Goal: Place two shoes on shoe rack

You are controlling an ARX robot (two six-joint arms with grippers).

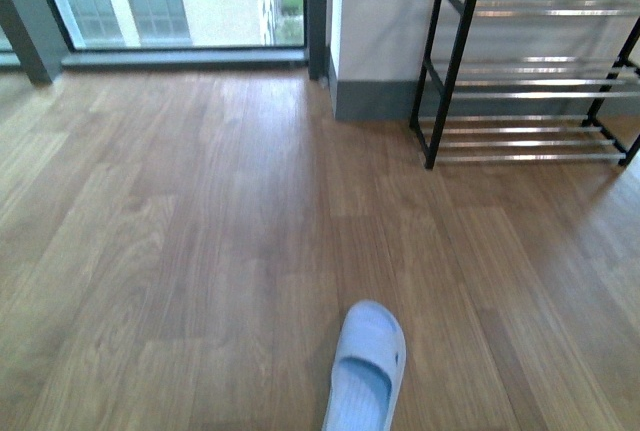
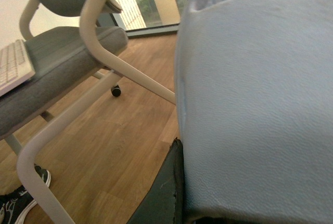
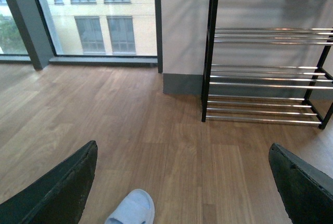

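Observation:
A light blue slipper (image 2: 260,99) fills most of the left wrist view, and my left gripper (image 2: 218,182) is shut on it, with one dark finger (image 2: 162,193) against its side. A light blue slipper (image 1: 367,366) also shows at the bottom of the front view and low in the right wrist view (image 3: 132,208); whether it is the held one I cannot tell. My right gripper (image 3: 182,182) is open, and its view shows that slipper between the fingers. The black shoe rack (image 1: 540,93) with silver rods stands against the wall at the far right (image 3: 265,83), something grey on its top visible tier, the lower tiers bare.
A wood floor runs up to a large window (image 1: 170,1) and a grey wall base (image 1: 375,99). The left wrist view shows a grey office chair (image 2: 67,52) with white legs, a keyboard (image 2: 13,65) and a dark sneaker (image 2: 21,198).

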